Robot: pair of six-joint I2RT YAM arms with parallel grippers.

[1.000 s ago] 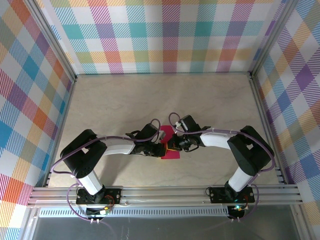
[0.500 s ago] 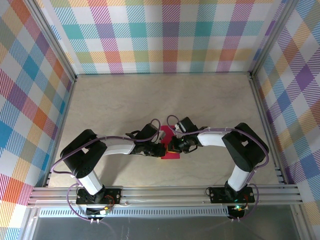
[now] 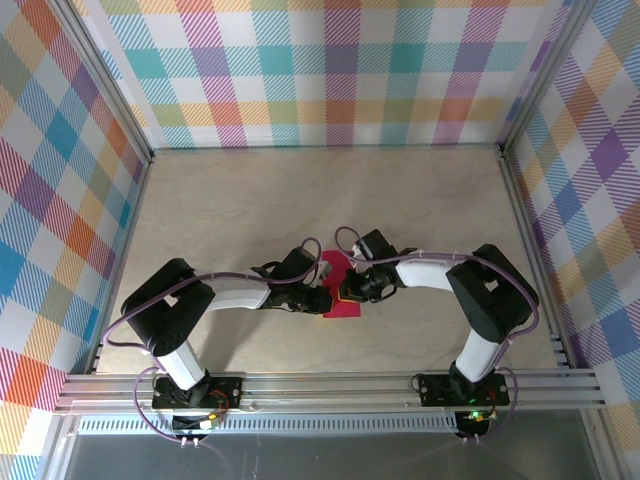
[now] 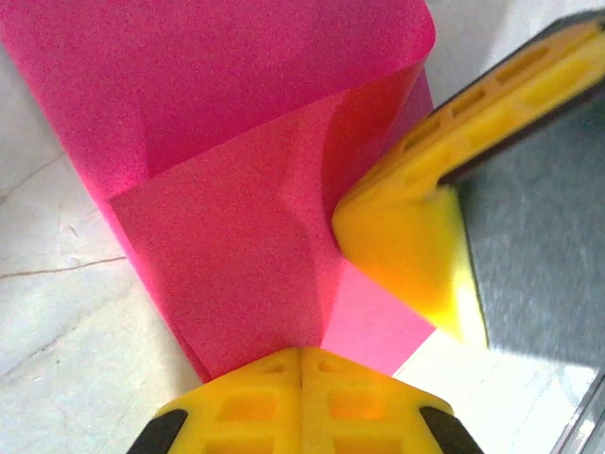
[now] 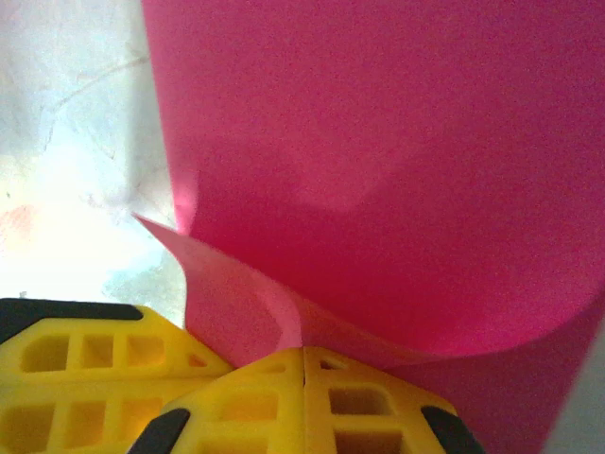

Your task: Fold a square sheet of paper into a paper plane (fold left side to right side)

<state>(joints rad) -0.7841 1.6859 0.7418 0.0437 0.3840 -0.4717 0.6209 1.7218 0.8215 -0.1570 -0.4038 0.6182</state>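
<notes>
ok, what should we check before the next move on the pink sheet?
1. Left fingers shut: ok.
2. Right fingers shut: ok.
3. Sheet actually pinched by either: cannot tell; its layers run right up to both tips.
4. Folded flap lying flat: not ok, it bows up, uncreased.
5. Edges lined up: cannot tell, the arms cover them from above.
6. Room between the two sets of fingers: not ok, they crowd side by side.

On table [image 3: 300,200], paper sheet [image 3: 342,309] between left claw [image 3: 325,298], right claw [image 3: 347,292].
</notes>
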